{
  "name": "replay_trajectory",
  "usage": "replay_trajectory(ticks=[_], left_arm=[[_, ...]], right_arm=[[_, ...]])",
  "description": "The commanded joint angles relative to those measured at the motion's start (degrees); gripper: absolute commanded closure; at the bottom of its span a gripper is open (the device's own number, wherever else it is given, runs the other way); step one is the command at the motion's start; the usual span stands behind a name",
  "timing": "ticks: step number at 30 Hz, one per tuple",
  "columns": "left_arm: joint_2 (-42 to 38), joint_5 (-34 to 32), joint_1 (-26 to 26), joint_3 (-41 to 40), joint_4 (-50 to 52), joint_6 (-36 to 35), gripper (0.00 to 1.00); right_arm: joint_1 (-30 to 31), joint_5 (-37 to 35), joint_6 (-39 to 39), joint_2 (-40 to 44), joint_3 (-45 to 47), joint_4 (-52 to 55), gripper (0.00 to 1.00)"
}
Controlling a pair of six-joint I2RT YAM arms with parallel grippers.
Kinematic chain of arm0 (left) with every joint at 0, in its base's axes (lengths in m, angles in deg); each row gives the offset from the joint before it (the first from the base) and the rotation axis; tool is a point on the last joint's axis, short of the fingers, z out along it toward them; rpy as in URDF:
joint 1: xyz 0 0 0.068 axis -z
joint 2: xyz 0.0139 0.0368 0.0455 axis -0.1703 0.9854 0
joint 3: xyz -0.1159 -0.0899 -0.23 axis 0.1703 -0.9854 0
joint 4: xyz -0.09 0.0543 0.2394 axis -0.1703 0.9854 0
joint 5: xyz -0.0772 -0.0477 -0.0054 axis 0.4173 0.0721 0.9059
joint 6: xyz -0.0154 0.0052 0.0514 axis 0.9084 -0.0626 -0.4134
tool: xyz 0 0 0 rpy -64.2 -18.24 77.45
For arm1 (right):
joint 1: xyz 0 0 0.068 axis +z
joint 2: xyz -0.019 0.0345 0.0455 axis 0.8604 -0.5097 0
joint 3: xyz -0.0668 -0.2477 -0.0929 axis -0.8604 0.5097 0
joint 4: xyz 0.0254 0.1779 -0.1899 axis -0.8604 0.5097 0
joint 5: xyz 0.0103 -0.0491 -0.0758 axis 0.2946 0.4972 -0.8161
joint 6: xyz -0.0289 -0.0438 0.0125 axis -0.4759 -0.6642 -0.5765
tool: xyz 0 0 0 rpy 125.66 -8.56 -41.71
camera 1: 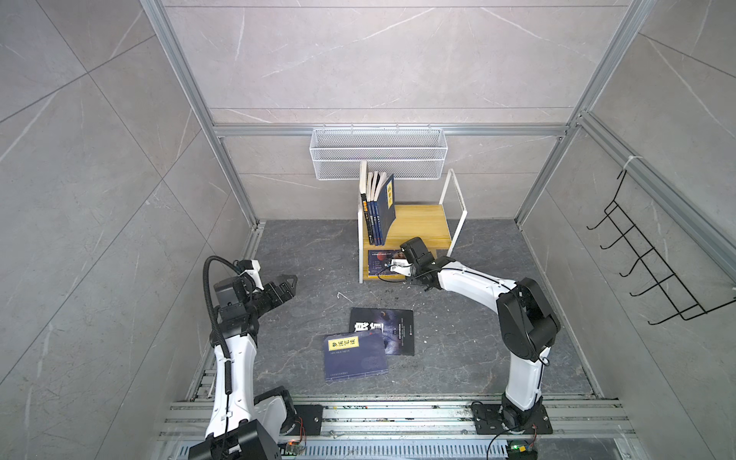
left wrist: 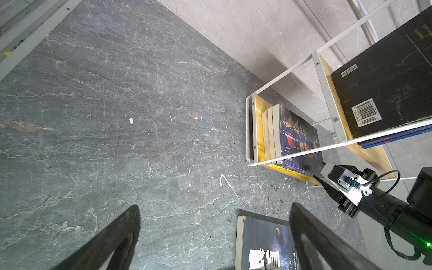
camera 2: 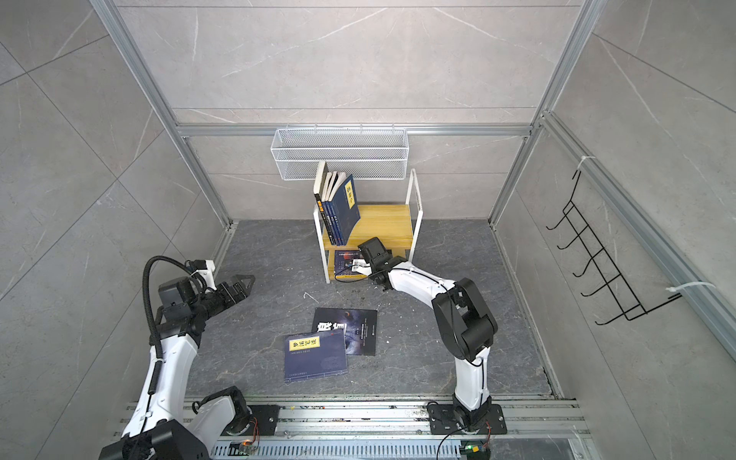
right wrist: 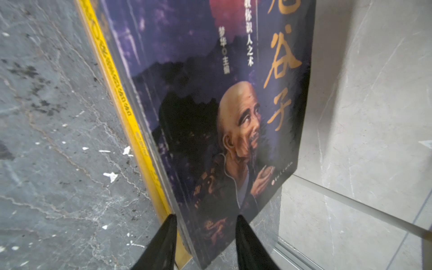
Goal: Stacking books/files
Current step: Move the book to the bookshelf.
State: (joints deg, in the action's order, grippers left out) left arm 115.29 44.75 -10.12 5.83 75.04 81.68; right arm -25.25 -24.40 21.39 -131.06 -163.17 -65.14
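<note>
1. Two fingers of the right gripper are straddling a corner of the navy paperback with gold calligraphy and an old man's portrait; whether they are pinching it, I cannot tell.
2. It is lying flat atop the stack in the lower tier of the white-framed wooden rack.
3. I am advising a level wrist, keeping edges squared.
4. Left gripper is hanging spread wide, empty.

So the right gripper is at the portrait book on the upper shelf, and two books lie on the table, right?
Only the shelf is wrong: the portrait book lies on the lower shelf, as the left wrist view shows. The rest holds.
</note>
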Motion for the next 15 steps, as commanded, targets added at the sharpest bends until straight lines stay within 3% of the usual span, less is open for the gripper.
replay_trajectory(ticks=[1,9,15], left_arm=[[-0.3,4.5,-0.3,-0.1,-2.8,-1.2,0.0],[2.0,15.1,0.3,2.4,-0.5,-7.0,0.0],[4.3,17.3,0.3,5.8,7.7,-16.5,0.01]], right_arm=[[1.2,2.7,3.2,4.0,0.6,2.2,0.54],[5.3,11.3,8.3,13.8,6.4,4.0,0.5],[10.5,14.2,10.6,19.3,11.0,3.5,0.54]])
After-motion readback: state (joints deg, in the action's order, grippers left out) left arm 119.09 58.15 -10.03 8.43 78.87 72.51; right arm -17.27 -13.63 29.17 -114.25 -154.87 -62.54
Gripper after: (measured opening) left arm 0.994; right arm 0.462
